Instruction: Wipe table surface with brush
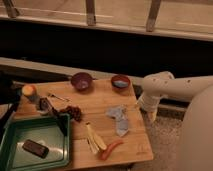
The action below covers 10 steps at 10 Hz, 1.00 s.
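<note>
**Brush lies far left; pincer hangs off the right edge**

The brush [58,119] lies on the left part of the worktop [100,102], a slim black stick running slantwise, its nearer end at or over the rim of the green tray [44,124], with a dark cluster [74,113] of small things just beside it; whether it touches either I cannot tell. It looks light and stiff, so it should lift with little force and press down without bending; being thin and low on the wood, it may roll or skid if nudged from the side. The handle's middle looks the best place to take hold, clear of the tray rim, closing across its width from above.

The arm [172,87] comes in from the right, bends at a white elbow and drops downward; the pincer [150,115] hangs past the worktop's right edge, near a crumpled grey cloth [119,119] and well apart from the brush. How far open the pincer is cannot be told, and nothing can be seen held in it; reaching the brush probably calls for a long sweep leftward across the clutter.
</note>
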### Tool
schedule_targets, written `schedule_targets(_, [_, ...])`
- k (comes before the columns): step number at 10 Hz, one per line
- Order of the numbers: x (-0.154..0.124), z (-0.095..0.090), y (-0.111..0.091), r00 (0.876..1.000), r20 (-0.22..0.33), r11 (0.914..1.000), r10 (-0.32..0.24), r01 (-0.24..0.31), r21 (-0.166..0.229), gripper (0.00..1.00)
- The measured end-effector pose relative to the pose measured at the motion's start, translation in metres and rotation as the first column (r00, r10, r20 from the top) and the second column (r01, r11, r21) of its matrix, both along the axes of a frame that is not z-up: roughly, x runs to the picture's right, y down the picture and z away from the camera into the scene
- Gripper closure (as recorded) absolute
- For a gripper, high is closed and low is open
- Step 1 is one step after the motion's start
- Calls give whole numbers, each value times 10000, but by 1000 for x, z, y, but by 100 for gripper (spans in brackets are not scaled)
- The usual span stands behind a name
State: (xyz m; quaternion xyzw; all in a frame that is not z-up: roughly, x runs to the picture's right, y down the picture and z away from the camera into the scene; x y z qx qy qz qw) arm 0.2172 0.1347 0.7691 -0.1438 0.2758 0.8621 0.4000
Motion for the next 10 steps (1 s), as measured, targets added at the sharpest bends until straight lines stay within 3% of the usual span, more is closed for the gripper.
schedule_targets(2, [-15,0,-5,9978,126,9977,-656,654,174,27])
schedule_targets(4, [-49,1,-16,9865,414,9868,-1583,1567,397,27])
schedule_targets(6, [-103,4,-29,9626,863,9656,-2567,2516,661,27])
schedule_targets(9, [-176,1,-41,9148,1520,9263,-3743,3613,1069,27])
schedule_targets(10, [-204,-2,-45,8926,1788,9094,-4138,3963,1262,27])
